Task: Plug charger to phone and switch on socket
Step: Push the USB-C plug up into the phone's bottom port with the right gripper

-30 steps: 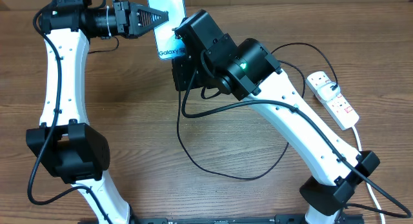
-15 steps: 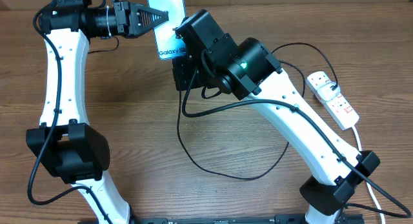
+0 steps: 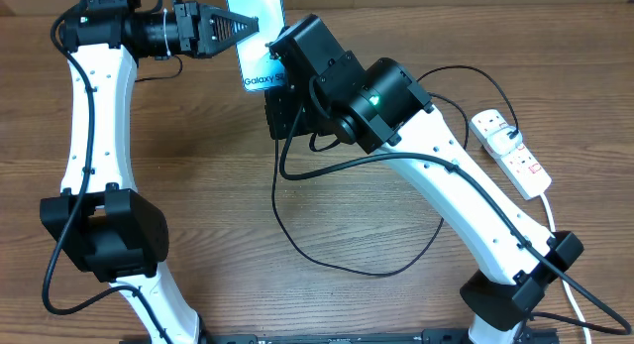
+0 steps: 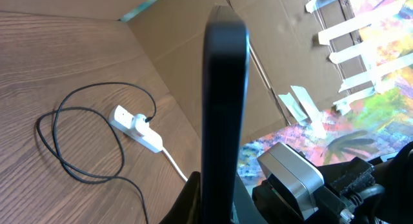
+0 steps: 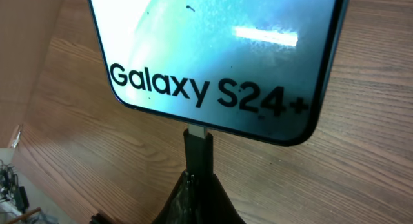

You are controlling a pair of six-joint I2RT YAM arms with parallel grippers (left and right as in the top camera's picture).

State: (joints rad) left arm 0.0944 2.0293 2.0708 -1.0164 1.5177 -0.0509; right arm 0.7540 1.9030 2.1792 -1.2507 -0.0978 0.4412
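The overhead camera looks straight down on the table [image 3: 198,185]; both wrist cameras sit close against the phone [image 5: 219,50], perhaps nearly touching, their shared subject.

Both your arms reach to the far edge, grippers clamped.
Your left gripper [image 3: 236,28] points right from an upright forearm, jaws closed; your right arm slants up-left across the middle, its gripper [image 5: 197,161] pinched tight, green light on the wrist.

The table [image 3: 218,185] is matt wood-grain; the phone [image 5: 219,50] has a glossy glass screen; the socket [image 3: 512,154] looks smooth white plastic.
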